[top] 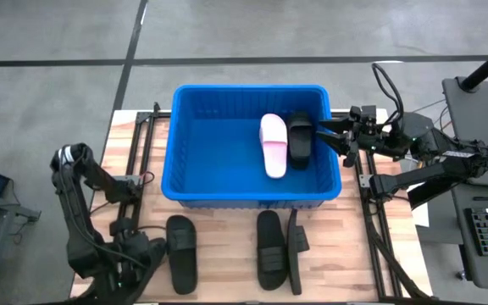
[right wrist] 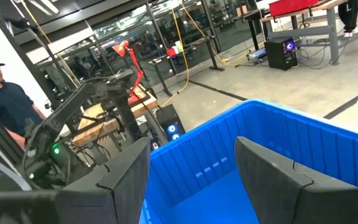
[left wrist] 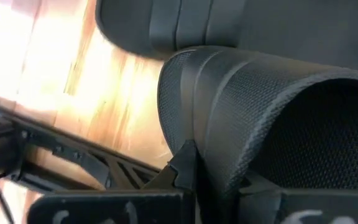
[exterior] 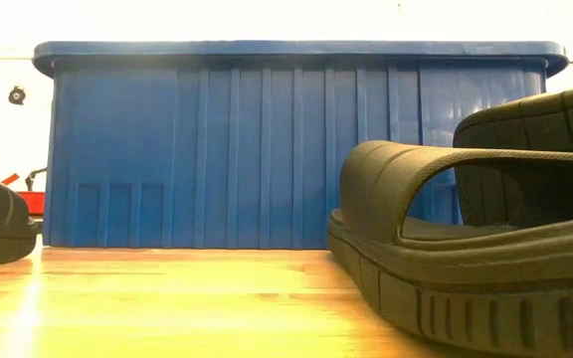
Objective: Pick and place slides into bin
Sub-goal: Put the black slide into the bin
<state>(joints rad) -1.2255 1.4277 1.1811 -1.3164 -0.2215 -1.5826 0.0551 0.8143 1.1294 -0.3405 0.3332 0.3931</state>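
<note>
The right gripper (top: 335, 135) hangs over the right rim of the bin (top: 227, 191), its fingers (right wrist: 278, 177) spread apart with nothing between them. In the right wrist view those two dark fingers frame the blue wall and floor of the bin, and past it a room with workbenches and a person (right wrist: 5, 99) in dark clothes and a cap standing at the far side.

Just inside the bin near that gripper lie two slides side by side, touching: a black slide (top: 300, 140) closest to the right wall and a pale pink slide (top: 273, 145) next to it. The rest of the bin floor is bare blue.

The left gripper (top: 155, 247) is low at the front left of the table (top: 219, 263), holding a lone black slide (top: 181, 252). The left wrist view is filled by that sandal's textured strap (left wrist: 247, 106) pressed close against the gripper's body; the fingers are clamped on it.

Two more black slides sit in front of the bin toward the middle: one flat slide (top: 269, 249) and, touching its right side, one slide on edge (top: 295, 251). The low view shows them up close at the right, with the bin's ribbed wall behind.
</note>
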